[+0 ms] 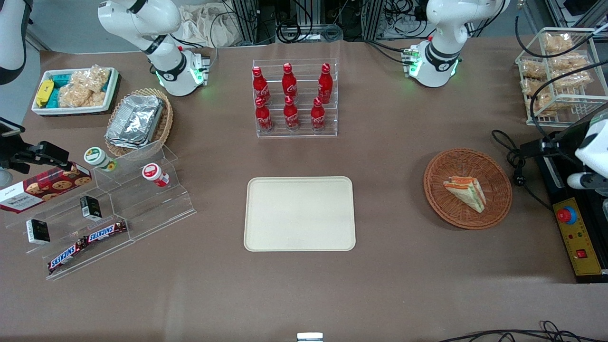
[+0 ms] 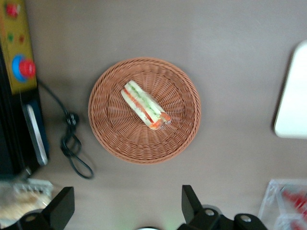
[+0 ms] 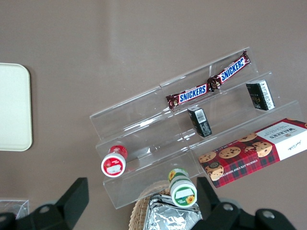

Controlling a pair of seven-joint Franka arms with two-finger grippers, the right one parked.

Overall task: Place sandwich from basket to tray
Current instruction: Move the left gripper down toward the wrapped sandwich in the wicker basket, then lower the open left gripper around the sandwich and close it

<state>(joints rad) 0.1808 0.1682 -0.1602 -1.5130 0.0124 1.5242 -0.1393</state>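
**Sandwich lying in the basket**

We saw the sandwich (image 1: 465,192) lying on its side in the brown basket (image 1: 439,190), toward the working arm's end of the tabletop (image 1: 403,285). The tray (image 1: 299,213) sat bare beside it, well apart. Our gripper (image 2: 127,208) hung above the basket, jaws spread and holding nothing.

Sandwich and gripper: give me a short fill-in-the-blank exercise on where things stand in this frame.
1. The sandwich lies in the ____.
2. The tray holds ____ items.
3. The gripper hangs above the table with its fingers ____, holding nothing.
4. The basket is nearer the ____ arm's end of the table than the tray.

Missing words: basket; no; open; working
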